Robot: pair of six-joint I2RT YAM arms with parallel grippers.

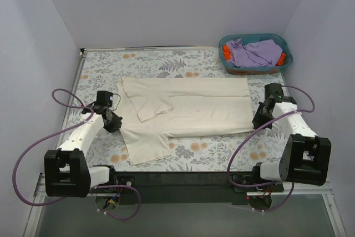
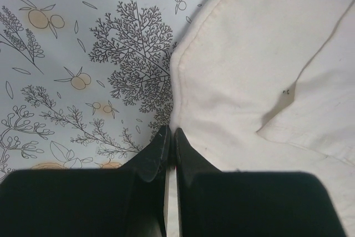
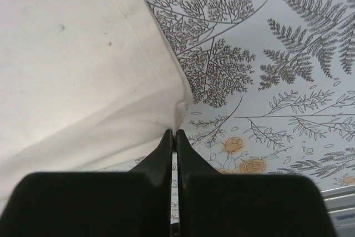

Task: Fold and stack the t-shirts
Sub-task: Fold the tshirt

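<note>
A large cream t-shirt (image 1: 188,112) lies flat on the floral table, its far half folded over and one sleeve (image 1: 145,148) sticking out toward the front. My left gripper (image 1: 113,120) is at the shirt's left edge. In the left wrist view the jaws (image 2: 171,134) are closed on the hemmed edge of the cream cloth (image 2: 260,65). My right gripper (image 1: 258,122) is at the shirt's near right corner. In the right wrist view it (image 3: 173,134) is shut, pinching that corner of the cream cloth (image 3: 77,70). A lavender garment (image 1: 252,53) and an orange-red one (image 1: 226,54) lie in the basket.
A teal plastic basket (image 1: 280,40) stands at the table's back right corner. White walls enclose the table on the left, back and right. The floral tablecloth (image 1: 222,151) shows around the shirt. Purple cables loop beside both arm bases.
</note>
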